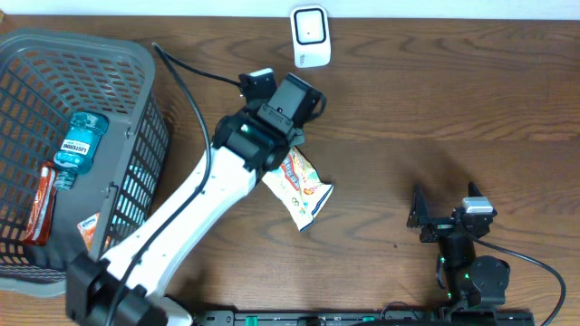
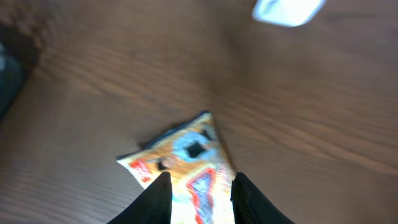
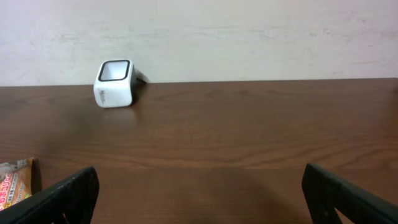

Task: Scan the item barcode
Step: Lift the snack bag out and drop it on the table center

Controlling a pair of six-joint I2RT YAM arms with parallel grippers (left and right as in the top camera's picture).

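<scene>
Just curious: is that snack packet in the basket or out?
Out: the snack packet is over bare table, right of the basket.

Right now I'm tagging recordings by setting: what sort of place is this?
Likely a mock checkout: white barcode scanner, grey shopping basket with mouthwash, snack packet on a wooden table.

My left wrist view is blurred all over. The print on the snack packet (image 2: 186, 155) cannot be read, the bottom edge cuts off its lower part, and I cannot tell if my left fingers (image 2: 158, 196) touch it. The white scanner (image 2: 283, 9) is only a blur, cut by the top edge. In the overhead view my left arm (image 1: 217, 181) covers the upper end of the packet. In my right wrist view the left edge cuts the packet and the bottom edge cuts my right fingers (image 3: 68, 196).
</scene>
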